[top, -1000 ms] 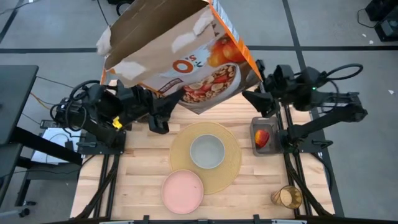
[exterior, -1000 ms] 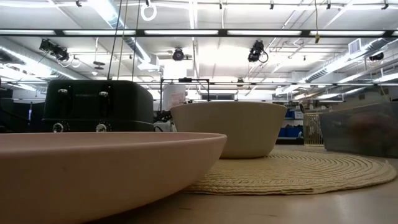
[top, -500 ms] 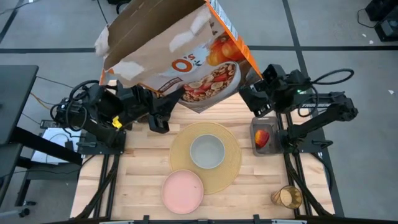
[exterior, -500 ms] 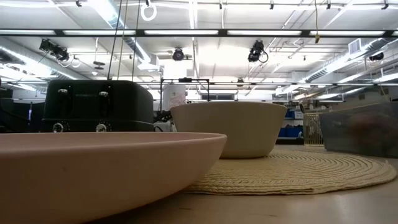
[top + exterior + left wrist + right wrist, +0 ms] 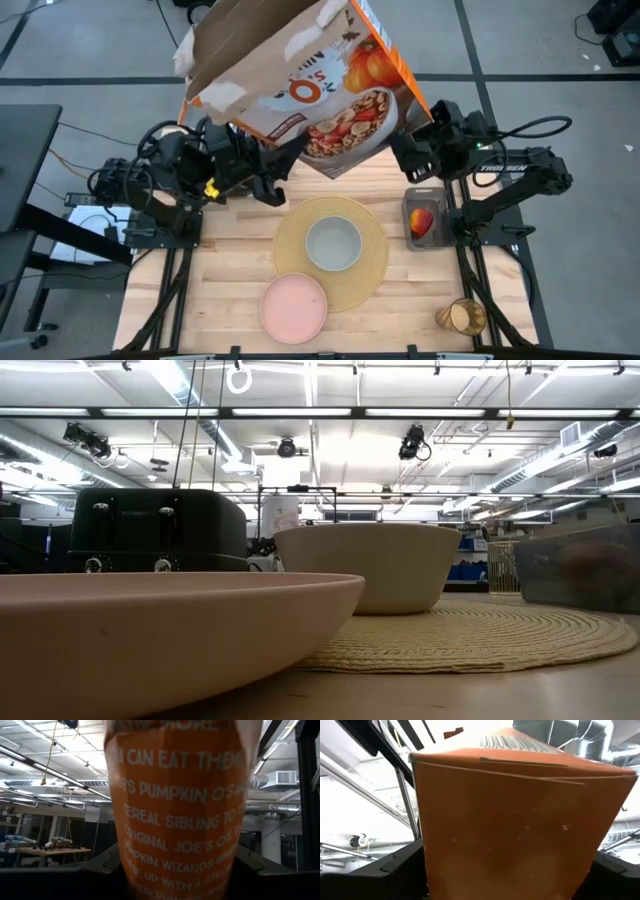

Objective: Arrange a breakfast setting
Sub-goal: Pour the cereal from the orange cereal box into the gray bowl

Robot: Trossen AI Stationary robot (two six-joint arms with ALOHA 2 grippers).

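An open orange cereal box [image 5: 310,85] is held tilted high above the table's far edge, its open flaps toward the far left. My left gripper [image 5: 177,880] is shut on it and my right gripper [image 5: 505,875] is still closing on it. A grey-green bowl [image 5: 333,243] stands on the round tan placemat [image 5: 372,282]. A pink plate [image 5: 293,306] lies at the near side, overlapping the mat's edge. An amber tumbler [image 5: 462,317] stands at the near right. A red apple [image 5: 422,220] lies in a clear container. The spoon and the toast are out of view. My left gripper has a printed orange panel of the box [image 5: 180,845] between its two fingers [image 5: 102,870], which stand at the box's two edges. The box is lifted clear of the table and tilted. My right gripper has the box's closed bottom end [image 5: 510,835] between its widely spread fingers [image 5: 395,870], one at each side. It comes at the box from the table's right side.
A black toaster [image 5: 160,530] stands behind the plate [image 5: 150,630] in the low view. The clear container [image 5: 424,218] sits at the right edge, beside my right arm. Bare wood shows at the near left [image 5: 190,300].
My left gripper has gone toward the table's right edge with the cereal box. The box has turned, and its open top has swung toward the right. My right gripper has moved a little toward the box's bottom end.
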